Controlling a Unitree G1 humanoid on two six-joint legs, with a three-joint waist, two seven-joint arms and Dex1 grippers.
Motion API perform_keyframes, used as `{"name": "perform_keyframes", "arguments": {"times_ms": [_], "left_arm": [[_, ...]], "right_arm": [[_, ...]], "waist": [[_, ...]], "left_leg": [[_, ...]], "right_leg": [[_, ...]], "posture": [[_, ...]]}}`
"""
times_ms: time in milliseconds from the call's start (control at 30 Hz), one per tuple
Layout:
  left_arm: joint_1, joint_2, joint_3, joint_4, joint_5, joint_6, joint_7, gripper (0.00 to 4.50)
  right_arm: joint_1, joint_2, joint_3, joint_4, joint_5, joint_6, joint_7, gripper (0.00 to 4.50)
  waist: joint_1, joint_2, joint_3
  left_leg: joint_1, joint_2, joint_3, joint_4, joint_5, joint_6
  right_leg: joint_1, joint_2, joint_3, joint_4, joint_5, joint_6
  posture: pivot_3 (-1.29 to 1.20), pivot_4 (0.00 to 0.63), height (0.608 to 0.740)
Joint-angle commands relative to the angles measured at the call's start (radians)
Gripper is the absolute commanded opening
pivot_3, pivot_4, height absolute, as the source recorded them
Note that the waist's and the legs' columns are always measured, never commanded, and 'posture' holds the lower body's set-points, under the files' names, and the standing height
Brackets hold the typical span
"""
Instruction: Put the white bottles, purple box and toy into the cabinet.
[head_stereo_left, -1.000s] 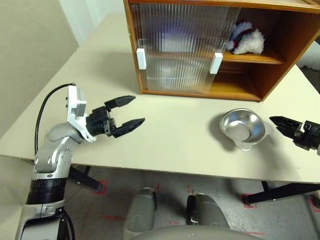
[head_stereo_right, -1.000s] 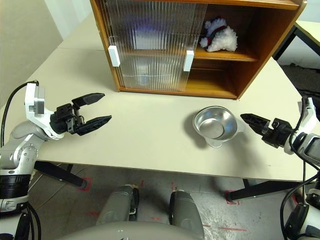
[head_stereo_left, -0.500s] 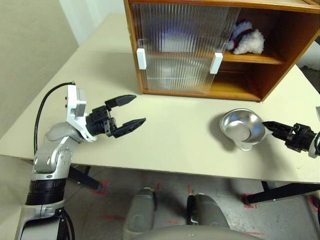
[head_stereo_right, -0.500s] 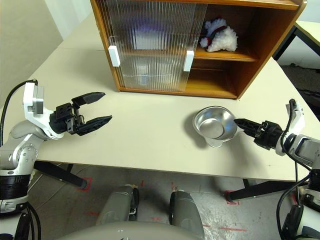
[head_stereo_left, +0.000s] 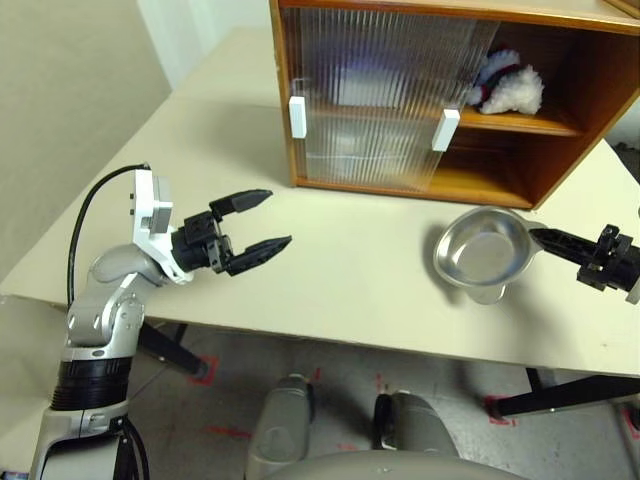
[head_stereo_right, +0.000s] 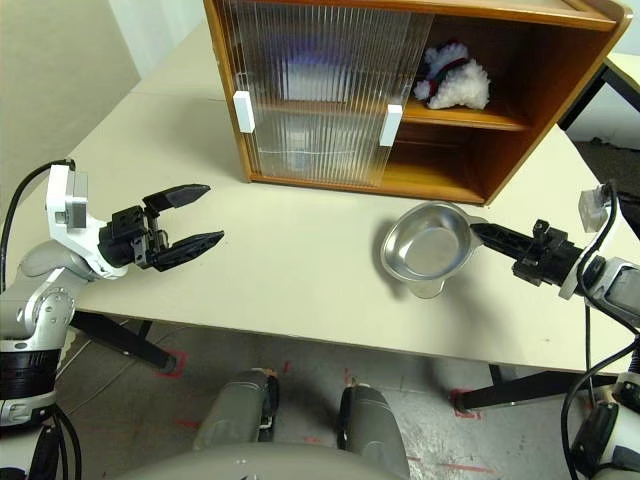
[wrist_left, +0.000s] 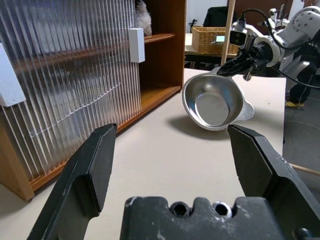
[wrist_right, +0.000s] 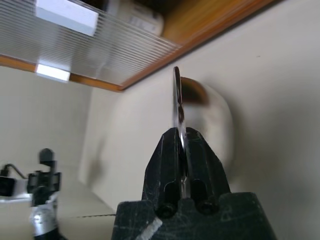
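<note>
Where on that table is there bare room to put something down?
The table is bare between the left gripper and the bowl, and along the cabinet front. The right side is crowded by the bowl and right gripper.

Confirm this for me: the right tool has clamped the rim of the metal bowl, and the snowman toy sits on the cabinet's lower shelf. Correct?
Not quite. The right tool is clamped on the rim of the metal bowl, but the snowman toy sits on the upper shelf of the cabinet, not the lower one. The right eye view shows this.
</note>
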Motion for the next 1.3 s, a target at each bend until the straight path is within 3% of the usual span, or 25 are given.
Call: {"name": "perform_keyframes", "arguments": {"times_ms": [33,233,467,967,1300], "left_arm": [[-0.004,0.009,-0.005,-0.007,-0.004,0.005,0.001,4.50],[-0.012,0.015,0.003,0.005,0.002,-0.003,0.002,4.50],[-0.020,0.025,0.006,0.018,0.003,-0.009,-0.003,4.50],[-0.032,0.041,0.006,0.024,0.002,0.001,-0.013,4.50],[-0.027,0.040,0.000,0.014,0.004,0.004,-0.008,4.50]], "right_arm": [[-0.049,0.052,-0.123,0.043,0.054,0.072,-0.090,0.01],[-0.137,0.142,-0.288,0.092,0.111,0.096,-0.222,0.01],[-0.224,0.241,-0.419,0.139,0.157,-0.055,-0.400,0.01],[-0.331,0.377,-0.434,0.258,0.243,-0.441,-0.595,0.01],[-0.423,0.443,-0.344,0.407,0.201,-0.754,-0.612,0.01]], "waist": [[0.001,0.000,0.000],[0.001,0.002,0.001],[-0.004,0.003,0.002],[-0.037,0.010,0.006],[-0.047,0.013,0.008]], "left_leg": [[-0.001,0.000,0.000,0.000,0.000,0.000],[-0.001,-0.002,0.001,-0.003,0.000,0.000],[-0.002,-0.001,0.000,-0.004,0.000,0.001],[-0.002,-0.001,0.000,-0.004,0.001,0.002],[-0.001,0.000,0.000,-0.005,0.002,0.004]], "right_leg": [[0.000,0.000,0.000,0.000,0.000,0.000],[-0.001,0.003,0.000,0.000,0.000,0.000],[-0.002,0.005,0.000,0.000,-0.001,-0.001],[-0.002,0.005,0.002,0.000,0.000,0.000],[-0.002,0.005,0.003,0.001,0.000,0.000]], "posture": [[0.21,0.057,0.740],[0.21,0.053,0.740],[0.21,0.053,0.740],[0.19,0.059,0.740],[0.20,0.068,0.740]]}}
